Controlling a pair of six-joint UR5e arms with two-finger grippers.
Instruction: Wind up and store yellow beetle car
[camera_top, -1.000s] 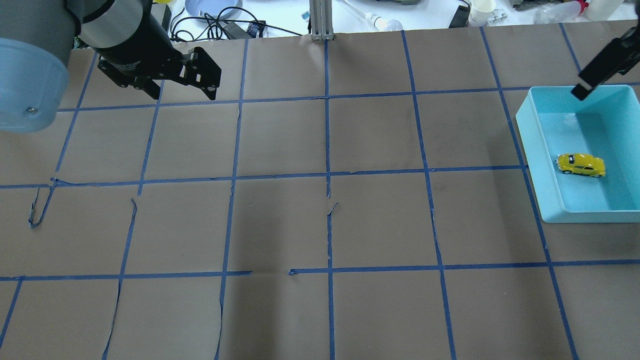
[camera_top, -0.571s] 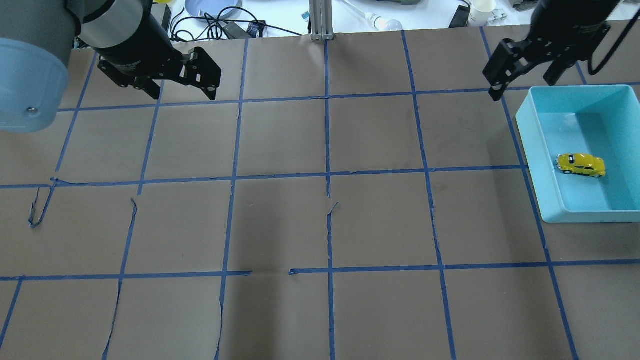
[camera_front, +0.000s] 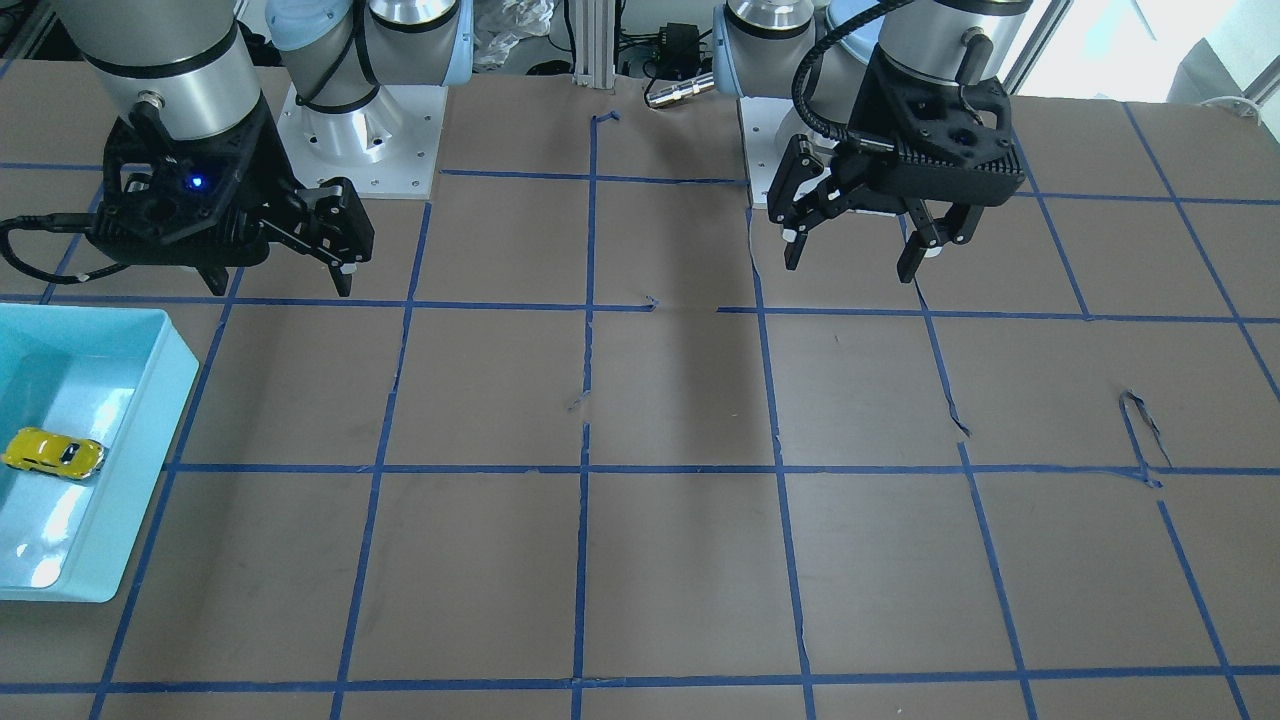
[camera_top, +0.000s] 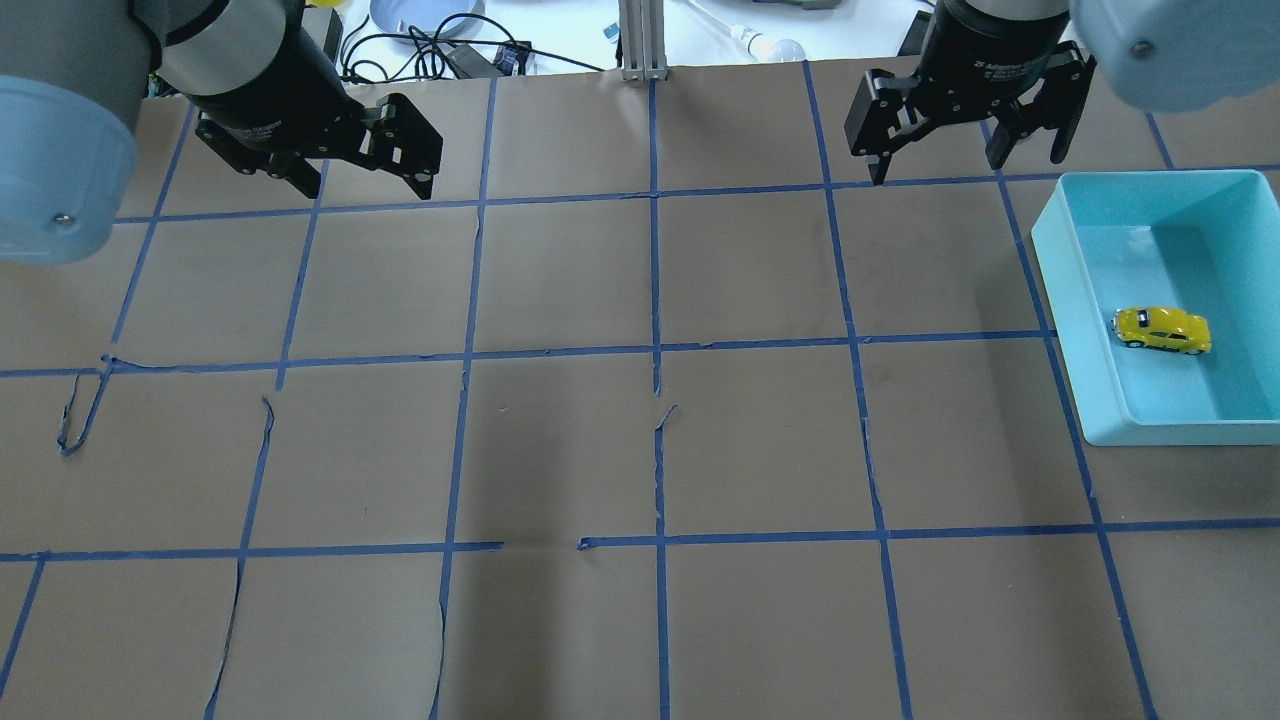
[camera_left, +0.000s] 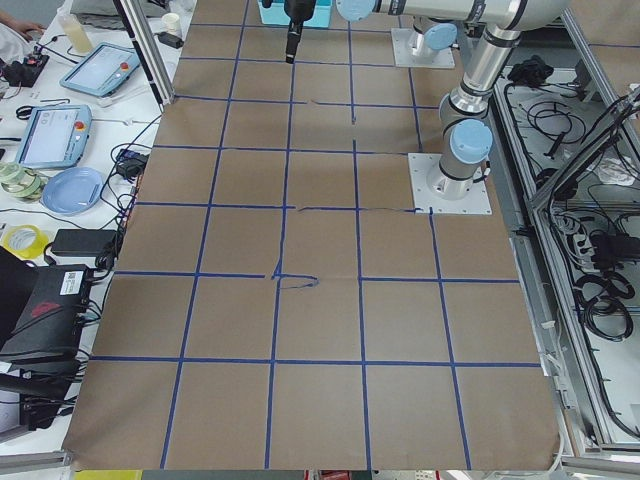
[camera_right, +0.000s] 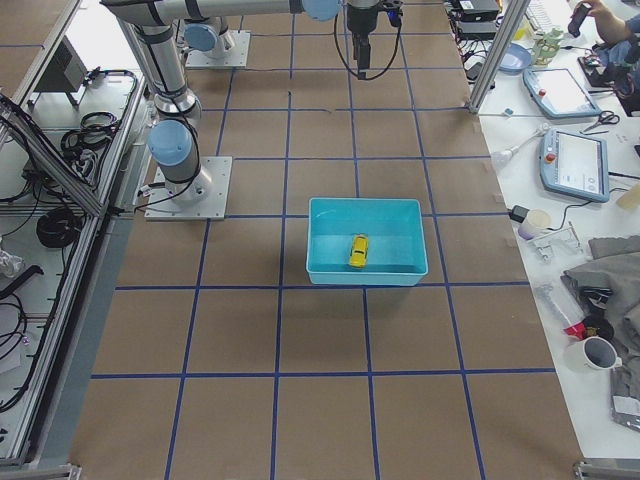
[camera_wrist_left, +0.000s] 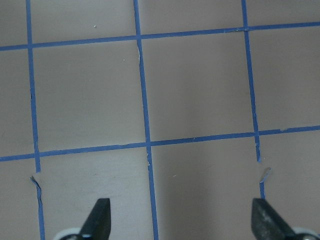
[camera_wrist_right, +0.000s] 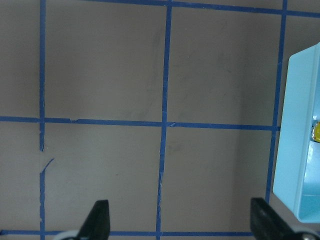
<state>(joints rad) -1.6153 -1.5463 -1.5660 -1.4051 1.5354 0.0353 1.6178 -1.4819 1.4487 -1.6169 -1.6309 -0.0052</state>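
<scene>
Car (camera_top: 1162, 330) sits inside the teal bin (camera_top: 1058, 300), on the bin floor, about mid-bin in the right side view. It looks to be on its wheels, with nothing touching it. The bin rests on the table (camera_top: 560, 440), at the end on the robot's right. The table is brown paper with a blue tape grid.

Right gripper (camera_top: 940, 168) hangs in the air over bare table, just beside the bin and not over it. Its fingers are spread wide and hold nothing. It is well apart from the car. Its wrist view shows both fingertips (camera_wrist_right: 98, 217) far apart over the tape lines. The bin wall is at that view's right edge, with a sliver of yellow past it.

Left gripper (camera_top: 365, 188) hovers over the table's other half, far from the bin. Its jaws are also wide apart and empty. Its wrist view shows only paper and tape between the tips.

Both arm bases are bolted along the robot's side of the table. Tape is torn and lifted in a few spots.
</scene>
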